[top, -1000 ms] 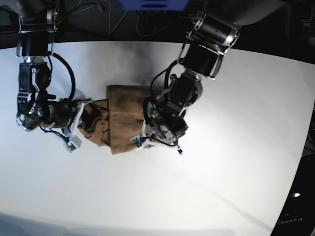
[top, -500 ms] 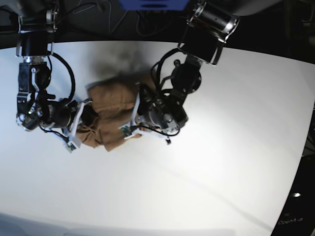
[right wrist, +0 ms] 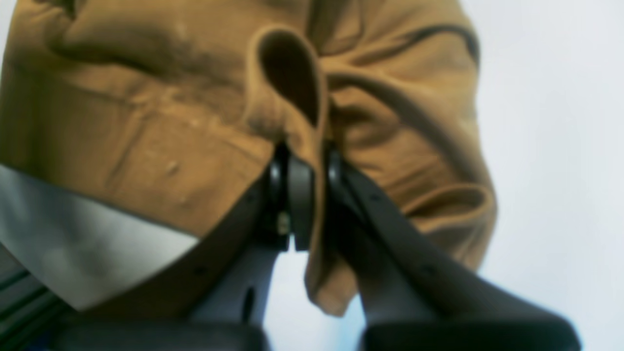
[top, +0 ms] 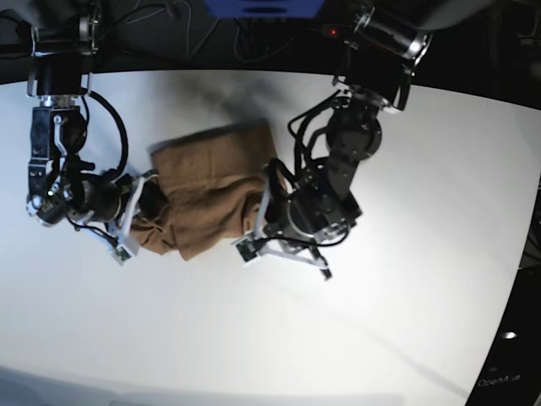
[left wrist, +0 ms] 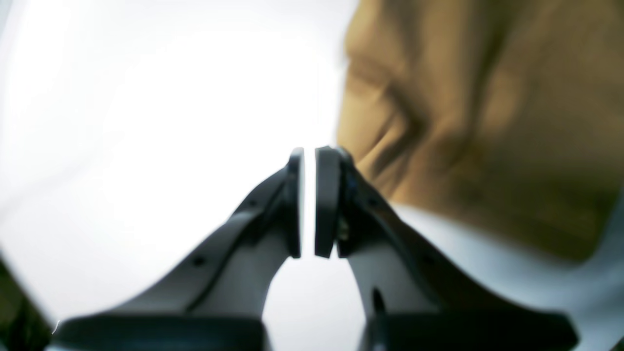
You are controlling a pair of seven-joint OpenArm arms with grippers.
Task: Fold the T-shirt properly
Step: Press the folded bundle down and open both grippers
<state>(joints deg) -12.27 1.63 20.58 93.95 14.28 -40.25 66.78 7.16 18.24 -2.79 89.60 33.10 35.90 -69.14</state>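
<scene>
We see our left hand (left wrist: 308,202) with its two dark jaws nearly together, gripping nothing, its arm bent low over the bench. Our right hand (right wrist: 306,195) is clamped on a fold of the plain brown cotton T-shirt (right wrist: 161,122).

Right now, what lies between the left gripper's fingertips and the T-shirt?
Nothing. In the left wrist view the left gripper is nearly shut on nothing, beside the T-shirt, with only bare white table around its tips.
</scene>
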